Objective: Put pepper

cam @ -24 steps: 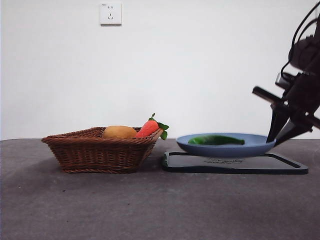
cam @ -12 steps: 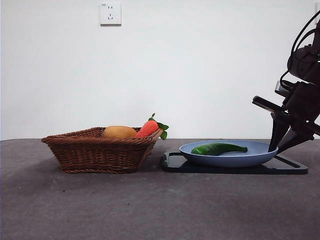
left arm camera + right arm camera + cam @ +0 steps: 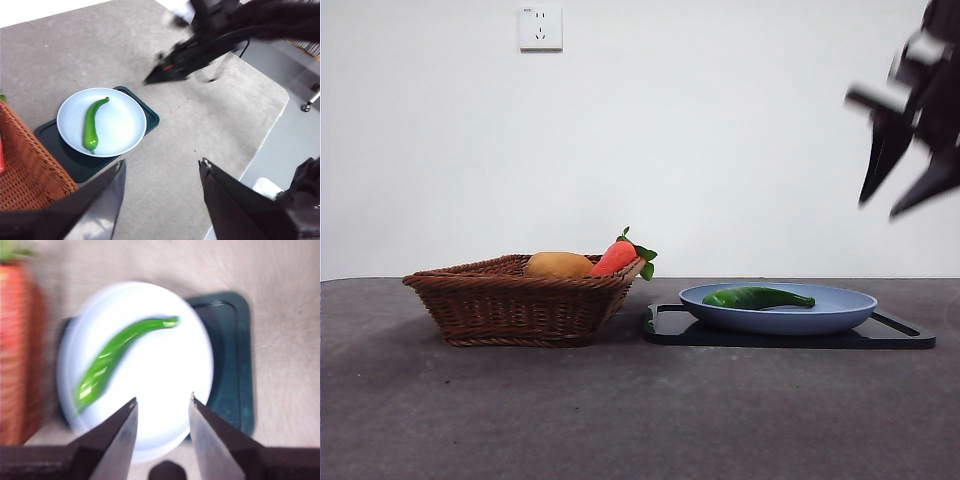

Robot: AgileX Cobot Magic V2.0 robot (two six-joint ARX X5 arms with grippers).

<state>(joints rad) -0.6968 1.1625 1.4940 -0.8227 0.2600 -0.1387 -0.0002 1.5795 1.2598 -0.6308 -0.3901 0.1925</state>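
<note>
Glossy curved pepper [image 3: 757,297] on round plate [image 3: 840,312]

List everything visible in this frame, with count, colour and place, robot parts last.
pepper: one, green, lying on the plate.
plate: one, blue, on the tray.
tray: one, dark, on the table right of the basket.
basket: one, brown wicker, on the table.
carrot: one, orange-red with green leaves, in the basket.
potato: one, yellow-brown, in the basket beside the carrot.
wall socket: one, white, on the wall.
table: one, grey.
right gripper: one, black, open, empty, raised above the plate.
left gripper: one, black, open, empty, off to the side.
</note>
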